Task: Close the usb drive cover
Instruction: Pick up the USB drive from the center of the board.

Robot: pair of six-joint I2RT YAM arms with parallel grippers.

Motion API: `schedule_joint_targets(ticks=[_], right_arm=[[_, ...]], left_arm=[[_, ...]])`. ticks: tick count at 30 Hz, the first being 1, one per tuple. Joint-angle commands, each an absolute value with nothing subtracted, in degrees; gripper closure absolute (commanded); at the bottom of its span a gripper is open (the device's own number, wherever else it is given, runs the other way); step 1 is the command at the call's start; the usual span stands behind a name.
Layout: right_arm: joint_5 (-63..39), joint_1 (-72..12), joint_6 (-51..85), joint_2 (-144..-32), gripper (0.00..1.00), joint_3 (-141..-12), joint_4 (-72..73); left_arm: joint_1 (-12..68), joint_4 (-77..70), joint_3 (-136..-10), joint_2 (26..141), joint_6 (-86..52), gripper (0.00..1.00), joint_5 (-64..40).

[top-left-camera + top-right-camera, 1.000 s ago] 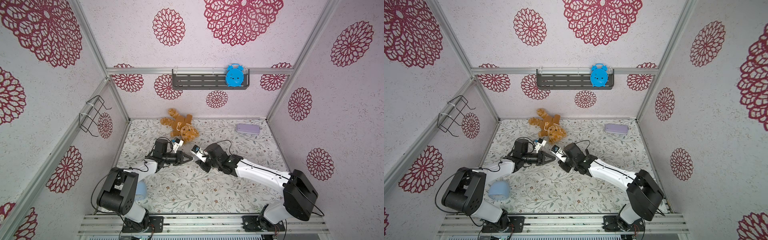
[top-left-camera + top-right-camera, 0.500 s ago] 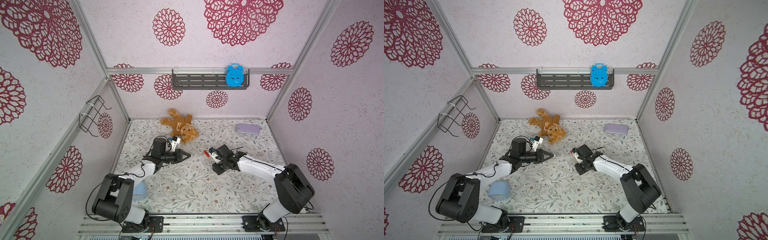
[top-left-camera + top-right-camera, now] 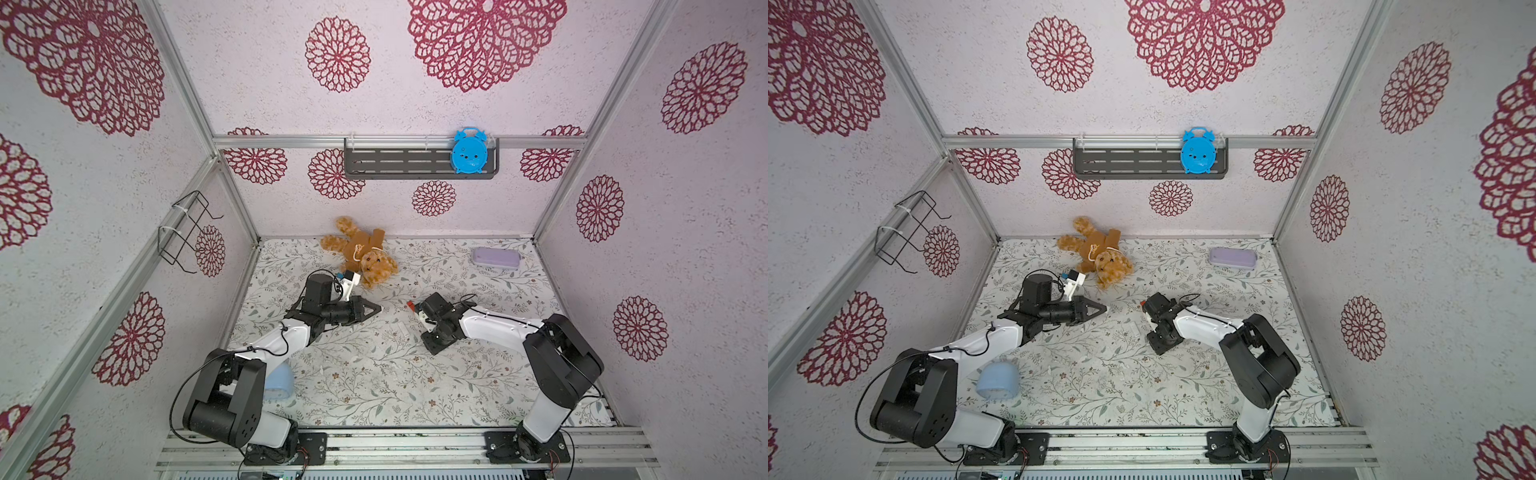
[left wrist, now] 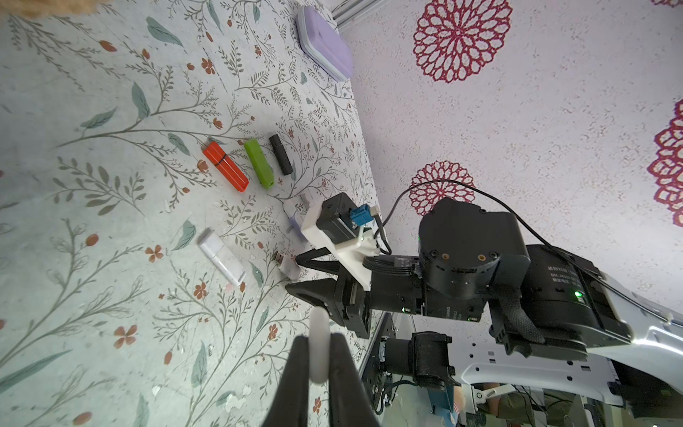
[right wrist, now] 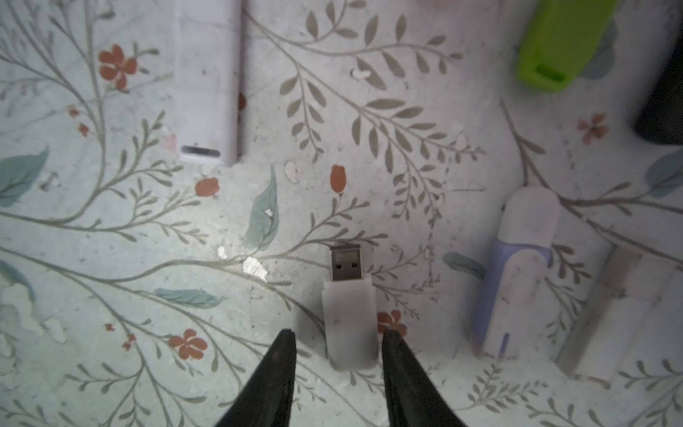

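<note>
A small white usb drive (image 5: 349,318) lies flat on the floral table with its metal plug bare. My right gripper (image 5: 338,340) points down at it, open, with one finger on each side of its rear end. In both top views the right gripper (image 3: 430,334) (image 3: 1160,332) hides the drive. My left gripper (image 4: 319,355) is shut on the white cover (image 4: 319,332), which is held on edge above the table. In a top view the left gripper (image 3: 376,309) hangs to the left of the right one, apart from it.
Near the right gripper lie other drives: orange (image 4: 225,172), green (image 4: 259,162), black (image 4: 281,154), a capped white one (image 4: 221,257) and a lilac-and-white one (image 5: 517,273). A teddy bear (image 3: 365,257) and a purple case (image 3: 495,258) lie at the back. A blue cup (image 3: 998,380) sits by the left arm.
The right gripper has left its meeting point with the left gripper, moving right and down to the table, where the drive now lies between its fingers. The left gripper has drawn back slightly, still holding the cover.
</note>
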State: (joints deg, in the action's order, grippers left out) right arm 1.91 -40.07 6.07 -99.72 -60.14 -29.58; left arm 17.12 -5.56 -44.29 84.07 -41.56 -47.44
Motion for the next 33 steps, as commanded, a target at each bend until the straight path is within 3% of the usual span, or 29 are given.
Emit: schedule_joint_targets(ticks=[1,18,33], right_arm=[[4.4,-40.3,5.8,-100.5,0.59,-61.8,-32.9],[4.3,-40.6,5.5,-105.2,0.63,-63.3,-34.2],[4.6,-40.8,4.1,-103.6,0.79,-64.2,-34.9]], left_arm=[[17.5,-5.9,-45.0,84.2,-40.5,0.92,-48.0],[17.5,-5.5,-45.2,84.9,-40.0,0.92,-48.2],[17.5,-4.6,-45.4,85.1,-39.5,0.93,-48.6]])
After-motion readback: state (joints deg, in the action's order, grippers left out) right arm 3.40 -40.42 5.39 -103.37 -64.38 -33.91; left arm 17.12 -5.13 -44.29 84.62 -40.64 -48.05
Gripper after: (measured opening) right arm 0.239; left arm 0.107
